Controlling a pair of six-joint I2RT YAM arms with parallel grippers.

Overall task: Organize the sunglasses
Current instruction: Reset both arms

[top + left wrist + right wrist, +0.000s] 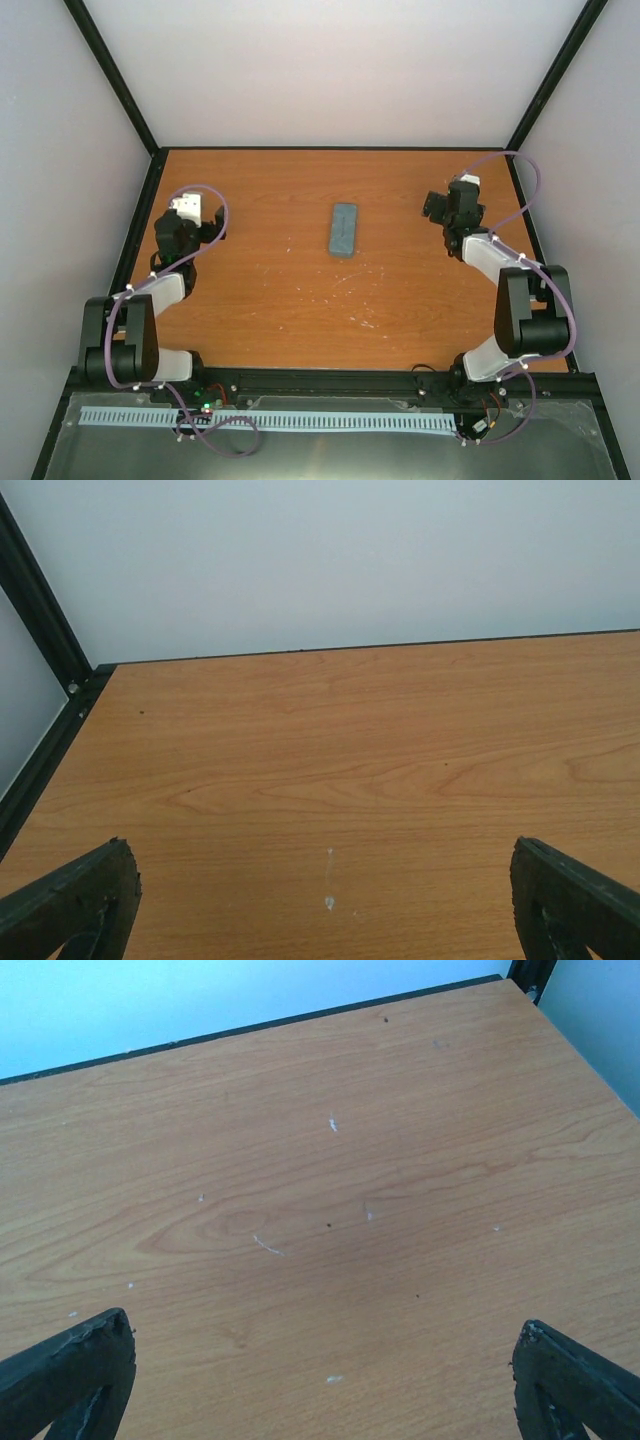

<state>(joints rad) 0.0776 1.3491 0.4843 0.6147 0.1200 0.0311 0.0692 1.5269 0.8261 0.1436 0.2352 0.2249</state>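
Wood-grain table (270,300) is all that shows between the jaws of the left gripper (320,845), which stand wide apart and hold nothing. To that gripper's right, and to the left of the other, a grey-blue case (343,229) lies closed, its long axis running away from the arm bases with a slight tilt. No sunglasses show in any view; they are probably inside the case, though that cannot be confirmed. The right gripper (322,1320) is likewise spread wide and empty over bare wood. It looks somewhat nearer the case than the left one does.
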